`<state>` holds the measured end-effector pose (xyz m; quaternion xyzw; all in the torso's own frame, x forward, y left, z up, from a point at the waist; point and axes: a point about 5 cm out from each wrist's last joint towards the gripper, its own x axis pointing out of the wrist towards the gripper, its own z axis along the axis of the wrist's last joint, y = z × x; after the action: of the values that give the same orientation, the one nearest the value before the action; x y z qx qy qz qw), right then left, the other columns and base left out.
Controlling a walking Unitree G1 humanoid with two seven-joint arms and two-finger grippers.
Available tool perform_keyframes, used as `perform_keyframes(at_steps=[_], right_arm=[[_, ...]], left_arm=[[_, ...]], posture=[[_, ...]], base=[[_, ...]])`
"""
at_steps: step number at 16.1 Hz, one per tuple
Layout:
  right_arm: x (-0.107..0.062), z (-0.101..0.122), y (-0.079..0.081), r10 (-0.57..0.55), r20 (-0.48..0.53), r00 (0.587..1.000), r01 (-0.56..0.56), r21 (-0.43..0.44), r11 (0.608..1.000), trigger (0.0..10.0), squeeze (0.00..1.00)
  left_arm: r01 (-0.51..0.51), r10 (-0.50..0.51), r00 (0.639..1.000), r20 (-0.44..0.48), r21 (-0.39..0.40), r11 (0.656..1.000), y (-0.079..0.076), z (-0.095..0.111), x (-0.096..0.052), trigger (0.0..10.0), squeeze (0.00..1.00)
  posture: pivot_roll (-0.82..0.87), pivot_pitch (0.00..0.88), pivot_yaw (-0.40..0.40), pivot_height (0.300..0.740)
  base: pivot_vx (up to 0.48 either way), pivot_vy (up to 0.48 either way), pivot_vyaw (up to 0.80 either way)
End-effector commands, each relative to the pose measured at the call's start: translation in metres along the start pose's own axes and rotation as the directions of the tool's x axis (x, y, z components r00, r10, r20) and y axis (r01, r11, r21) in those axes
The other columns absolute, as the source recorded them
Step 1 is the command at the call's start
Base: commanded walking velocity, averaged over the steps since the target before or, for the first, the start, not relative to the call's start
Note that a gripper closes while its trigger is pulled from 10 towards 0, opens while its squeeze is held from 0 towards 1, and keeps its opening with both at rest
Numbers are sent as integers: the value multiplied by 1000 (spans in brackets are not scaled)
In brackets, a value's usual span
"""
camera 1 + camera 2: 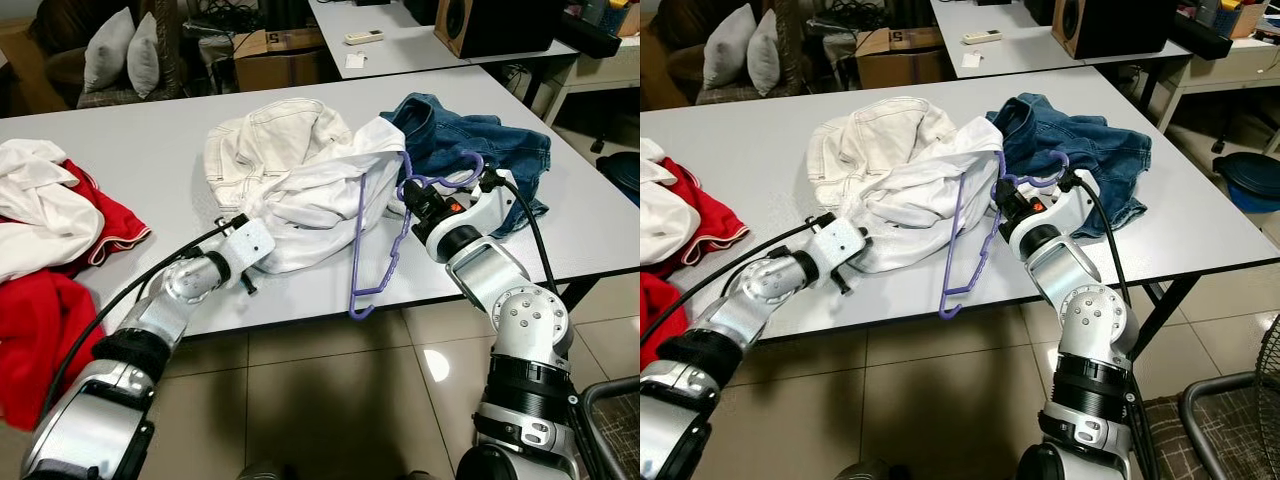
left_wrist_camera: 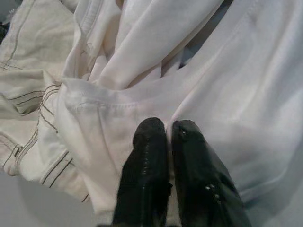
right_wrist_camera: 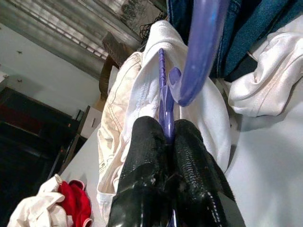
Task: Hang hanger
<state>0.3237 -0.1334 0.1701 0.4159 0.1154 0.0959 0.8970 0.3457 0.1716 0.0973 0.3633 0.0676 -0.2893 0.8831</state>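
Hanger pinched in right claw, hook toward jeans; left claw apparently pinching shirt.

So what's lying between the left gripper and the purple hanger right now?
White shirt fabric: left gripper pinches its near edge, and it spreads across to the purple hanger, as the left eye view shows.

Head stereo pair looking down on table, wrist cameras close on clothes.
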Motion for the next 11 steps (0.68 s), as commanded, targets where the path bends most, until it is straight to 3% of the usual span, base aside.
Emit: perform_keyframes(at_steps=[1, 4, 7, 8, 10, 11], right_arm=[[2, -2, 8, 25, -6, 1000, -25, -1, 1000, 10000, 0], [4, -2, 7, 24, -8, 1000, -24, 3, 1000, 10000, 0], [4, 0, 6, 16, 1, 1000, -16, 8, 1000, 10000, 0], [4, 1, 5, 14, 7, 1000, -14, 12, 1000, 10000, 0], [3, 1, 5, 13, 11, 1000, -13, 14, 1000, 10000, 0], [3, 2, 4, 11, 13, 1000, -11, 15, 1000, 10000, 0]], left_arm=[[-12, 12, 1000, -1, 8, 1000, 3, -2, -4, 0, 0], [-34, 34, 999, 1, 0, 999, 2, -4, -6, 0, 0], [-43, 56, 991, 120, -108, 993, 4, 5, -12, 0, 0], [-91, 134, 967, 219, -198, 976, 12, 14, -18, 0, 0], [-133, 232, 922, 311, -308, 942, 24, 25, -25, 0, 0], [-130, 247, 905, 347, -328, 936, 26, 29, -30, 0, 0]], posture=[[21, 0, 89, 740], [33, 0, 86, 740], [33, 0, 89, 740], [33, 0, 93, 740], [32, 0, 97, 740], [32, 0, 98, 740]], base=[[0, 0, 0], [0, 0, 0], [0, 0, 0], [0, 0, 0], [0, 0, 0], [0, 0, 0]])
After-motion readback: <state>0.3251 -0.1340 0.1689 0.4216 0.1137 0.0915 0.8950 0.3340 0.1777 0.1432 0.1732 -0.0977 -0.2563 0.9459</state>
